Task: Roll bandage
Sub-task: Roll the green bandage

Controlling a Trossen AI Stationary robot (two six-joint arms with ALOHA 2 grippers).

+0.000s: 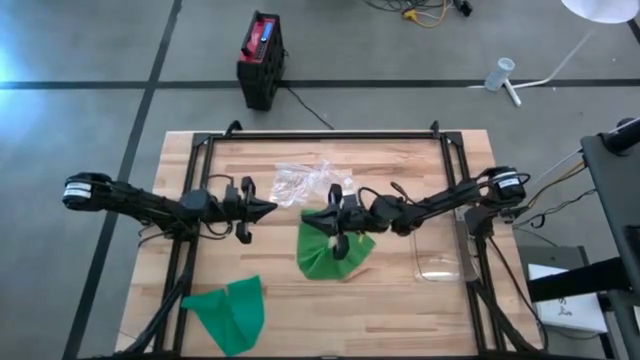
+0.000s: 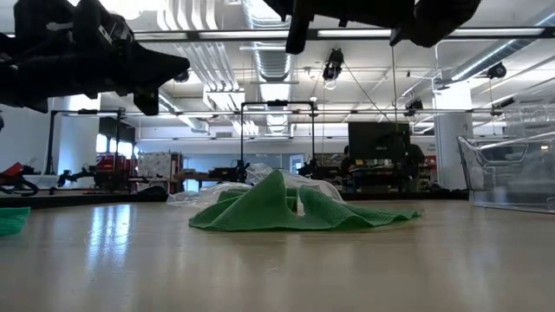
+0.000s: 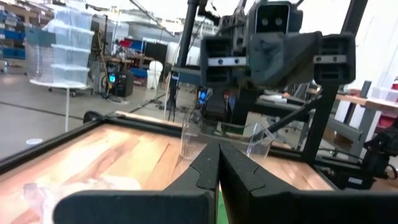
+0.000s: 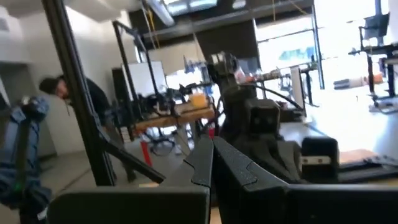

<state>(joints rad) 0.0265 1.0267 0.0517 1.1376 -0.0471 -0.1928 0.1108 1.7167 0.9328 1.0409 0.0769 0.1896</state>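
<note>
Starting at the left of the table, a spare green cloth (image 1: 232, 312) lies flat near the front edge, well apart from the work. Above and beside it the left gripper (image 1: 262, 208) hovers with its fingers (image 3: 208, 171) clenched together on nothing. Just right of it a crumpled clear plastic wrapper (image 1: 300, 182) sits behind the green bandage (image 1: 330, 250), which lies near the table's middle as a rumpled heap peaked like a tent in the low view. The right gripper (image 1: 336, 222) hangs over the heap's back edge, fingers pressed together and empty. A clear container (image 1: 440, 262) stands farther right.

The likely trouble is that a pinch on one fold would only drag the heap, or catch the wrapper, since no free end shows. The bandage has no clear long axis; it spreads roughly front to back, slightly slanted.
</note>
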